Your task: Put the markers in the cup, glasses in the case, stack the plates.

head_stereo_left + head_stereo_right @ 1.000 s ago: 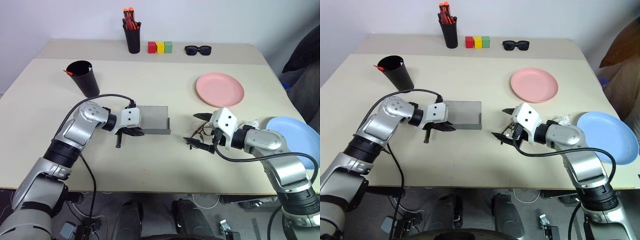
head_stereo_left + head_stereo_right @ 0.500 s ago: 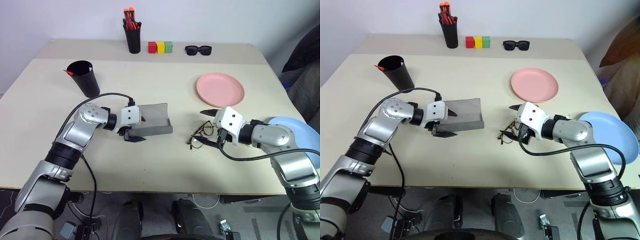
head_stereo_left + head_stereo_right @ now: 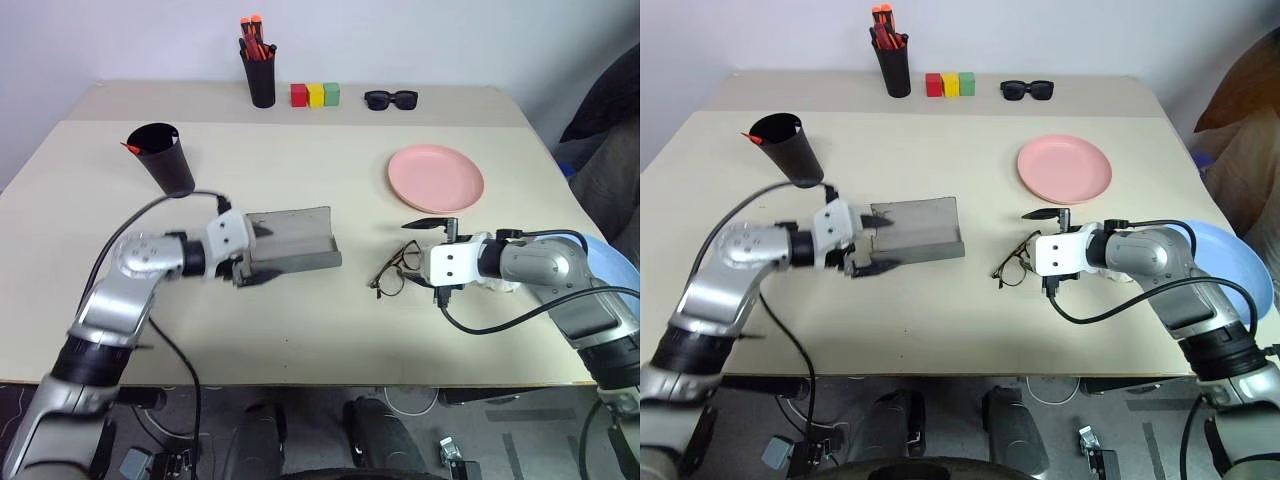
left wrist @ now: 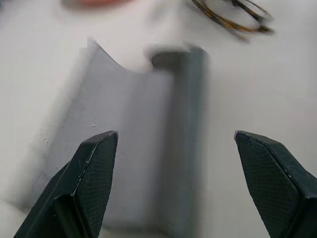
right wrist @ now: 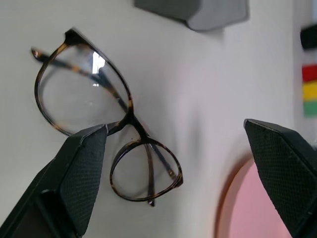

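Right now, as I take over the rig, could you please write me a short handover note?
Left pincer: open, at the open case, holding nothing.
Right pincer: open, beside the glasses, which lie on the table.
Red marker tip shows in the cup; I cannot tell the white one.
Pink plate and blue plate lie apart.
Left: glasses into case, stack plates.

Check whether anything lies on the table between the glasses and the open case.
Nothing visible does. The glasses lie on bare table just right of the open case, with only tabletop between them. The right gripper is open over the glasses; the left gripper is open at the case's left end.
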